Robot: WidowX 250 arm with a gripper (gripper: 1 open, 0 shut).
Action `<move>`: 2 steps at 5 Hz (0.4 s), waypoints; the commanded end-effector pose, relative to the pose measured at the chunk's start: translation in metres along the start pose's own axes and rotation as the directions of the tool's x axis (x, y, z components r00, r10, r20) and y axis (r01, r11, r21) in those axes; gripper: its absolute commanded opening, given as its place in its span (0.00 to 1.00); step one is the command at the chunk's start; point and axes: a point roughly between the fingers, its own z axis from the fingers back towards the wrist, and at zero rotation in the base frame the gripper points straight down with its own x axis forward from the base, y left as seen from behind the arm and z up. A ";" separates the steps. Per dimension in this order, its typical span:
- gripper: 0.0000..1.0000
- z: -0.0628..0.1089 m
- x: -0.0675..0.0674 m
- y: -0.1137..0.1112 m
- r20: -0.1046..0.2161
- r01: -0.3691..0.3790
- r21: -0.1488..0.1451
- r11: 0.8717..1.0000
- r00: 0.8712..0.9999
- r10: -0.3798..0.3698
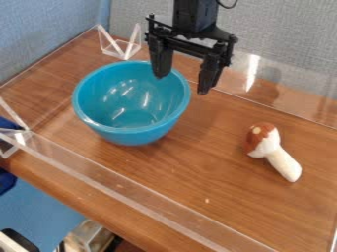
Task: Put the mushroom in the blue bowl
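Tool (186, 79) straight down, jaws wide (empty), over blue bowl (130, 102) rim.

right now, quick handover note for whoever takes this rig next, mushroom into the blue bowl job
Gripper: open, empty, pointing down, at the far rim of the blue bowl.
Mushroom: lying on its side on the wooden table, right of the bowl, apart from it.
Bowl: upright, nothing in it.
Done: nothing yet; mushroom not picked up.
Left: move to the mushroom, grasp it, carry it over the bowl, release.
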 end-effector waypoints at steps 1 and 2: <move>1.00 -0.005 -0.001 -0.002 -0.015 -0.011 0.000 1.000 1.000 0.011; 1.00 -0.011 0.004 -0.012 -0.023 -0.052 -0.003 0.999 0.998 0.052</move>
